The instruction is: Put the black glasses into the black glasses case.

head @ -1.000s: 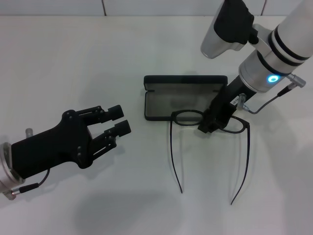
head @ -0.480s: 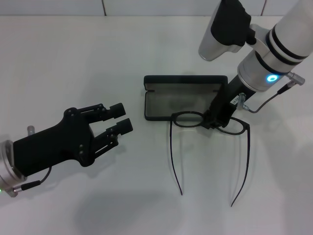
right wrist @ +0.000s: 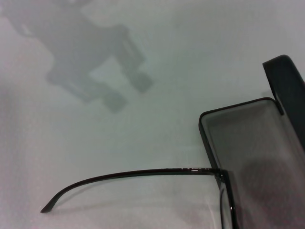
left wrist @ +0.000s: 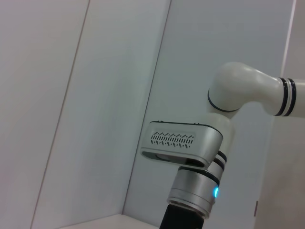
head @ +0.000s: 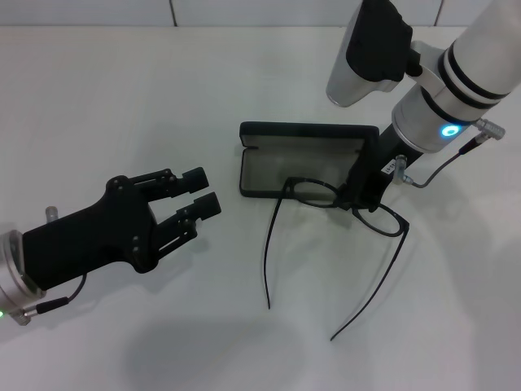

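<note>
While right gripper [head: 359, 198] clamps black glasses [head: 326, 195] at bridge by front edge of open black glasses case [head: 303, 161], next: lift up; left gripper [head: 199, 194] idle, fingers apart.

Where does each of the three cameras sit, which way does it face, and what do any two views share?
Head view: from the robot's head, looking down at the white table; both arms show, the left tool held off to the left, the right tool at the black glasses by the open black glasses case.
Left wrist view: faces sideways and up at the wall; shows the right arm only.
Right wrist view: looks down at the glasses' temple and the case's corner; none of the robot's body shows.
Head and right wrist views share glasses and case.
</note>
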